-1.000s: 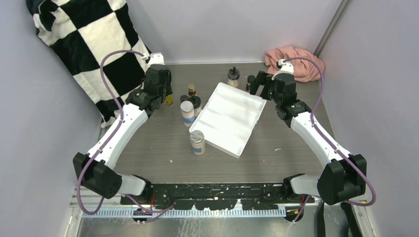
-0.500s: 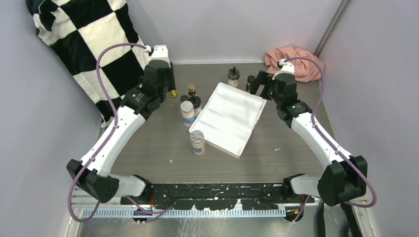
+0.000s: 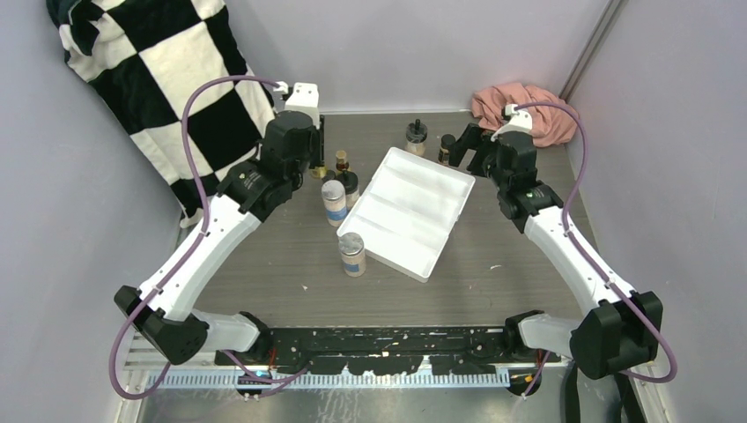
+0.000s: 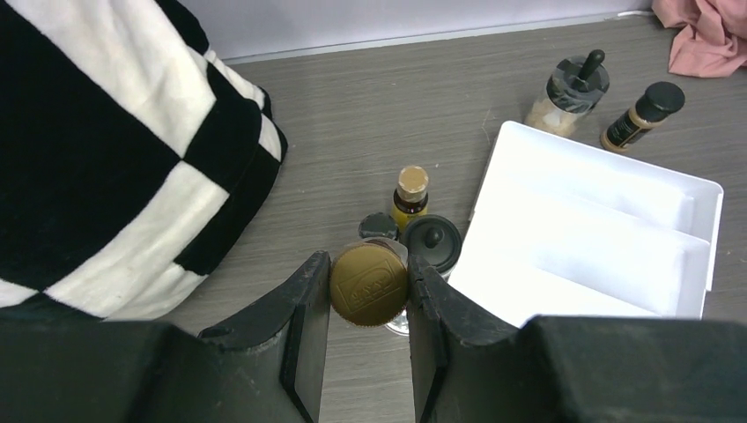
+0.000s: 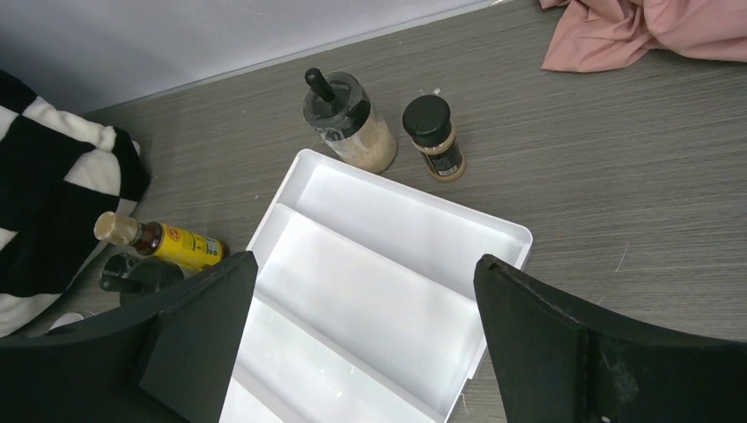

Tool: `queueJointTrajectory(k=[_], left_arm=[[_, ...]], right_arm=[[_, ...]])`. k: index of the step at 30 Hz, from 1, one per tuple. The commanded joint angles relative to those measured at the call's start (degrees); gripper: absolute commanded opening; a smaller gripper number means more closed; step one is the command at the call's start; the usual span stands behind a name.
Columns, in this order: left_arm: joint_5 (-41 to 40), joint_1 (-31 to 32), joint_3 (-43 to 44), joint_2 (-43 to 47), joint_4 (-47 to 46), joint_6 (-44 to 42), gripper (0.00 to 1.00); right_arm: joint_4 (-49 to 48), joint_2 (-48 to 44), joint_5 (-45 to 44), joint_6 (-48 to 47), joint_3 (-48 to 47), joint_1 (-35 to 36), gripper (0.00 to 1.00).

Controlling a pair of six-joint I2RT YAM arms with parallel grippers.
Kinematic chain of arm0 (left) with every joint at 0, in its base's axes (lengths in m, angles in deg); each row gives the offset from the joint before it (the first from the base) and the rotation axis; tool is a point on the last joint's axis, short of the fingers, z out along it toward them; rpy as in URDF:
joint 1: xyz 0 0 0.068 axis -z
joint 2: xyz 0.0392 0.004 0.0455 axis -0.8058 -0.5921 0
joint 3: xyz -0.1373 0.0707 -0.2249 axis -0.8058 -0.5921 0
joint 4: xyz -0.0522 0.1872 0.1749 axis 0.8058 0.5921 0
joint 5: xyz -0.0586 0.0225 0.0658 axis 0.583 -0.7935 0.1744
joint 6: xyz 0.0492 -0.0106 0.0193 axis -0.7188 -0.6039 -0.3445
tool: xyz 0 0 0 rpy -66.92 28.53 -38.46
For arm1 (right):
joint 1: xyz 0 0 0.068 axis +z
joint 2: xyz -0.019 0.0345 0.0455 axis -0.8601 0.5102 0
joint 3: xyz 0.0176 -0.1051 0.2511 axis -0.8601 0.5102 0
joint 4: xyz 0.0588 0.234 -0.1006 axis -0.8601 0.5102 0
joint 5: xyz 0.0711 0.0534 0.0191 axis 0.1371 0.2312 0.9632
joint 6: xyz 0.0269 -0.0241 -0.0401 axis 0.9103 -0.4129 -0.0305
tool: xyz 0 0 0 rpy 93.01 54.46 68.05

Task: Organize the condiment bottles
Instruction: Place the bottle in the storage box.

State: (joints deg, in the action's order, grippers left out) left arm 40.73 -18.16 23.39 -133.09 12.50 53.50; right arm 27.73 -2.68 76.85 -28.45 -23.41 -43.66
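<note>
Two grippers are placed at opposite sides of the white tray (image 3: 414,211). A gold-capped bottle (image 4: 368,284) is clamped in the closed left gripper (image 4: 366,264), over a cluster of bottles (image 3: 333,201) just left of the tray. The right gripper (image 5: 366,295) is spread wide with nothing held, near the tray's far edge. A knob-lidded jar (image 5: 352,123) and a small dark bottle (image 5: 434,137) are stood just beyond that edge.
</note>
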Motion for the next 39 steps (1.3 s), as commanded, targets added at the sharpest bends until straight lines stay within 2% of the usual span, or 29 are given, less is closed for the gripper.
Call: queueJointTrajectory(k=[1,18,30,39], left_arm=[[-1.53,2.02,3.90,2.85,-2.57,-2.35,0.00],[1.89,10.25,7.91,-2.56,-2.29,-7.50,0.00],[5.86,11.32,11.57,-10.15,-4.27,-9.42,0.00],[9.80,11.15,19.55,-18.68,-4.35,-11.66,0.00]], right_arm=[[-1.03,-2.49,-0.96,0.56,-0.10,0.28,1.00],[0.20,-5.63,-3.88,0.66,0.85,0.26,1.00],[-0.80,-6.67,-15.22,3.48,1.66,0.33,1.00],[-1.93,-3.99,-20.50,5.39,0.65,0.01,1.00]])
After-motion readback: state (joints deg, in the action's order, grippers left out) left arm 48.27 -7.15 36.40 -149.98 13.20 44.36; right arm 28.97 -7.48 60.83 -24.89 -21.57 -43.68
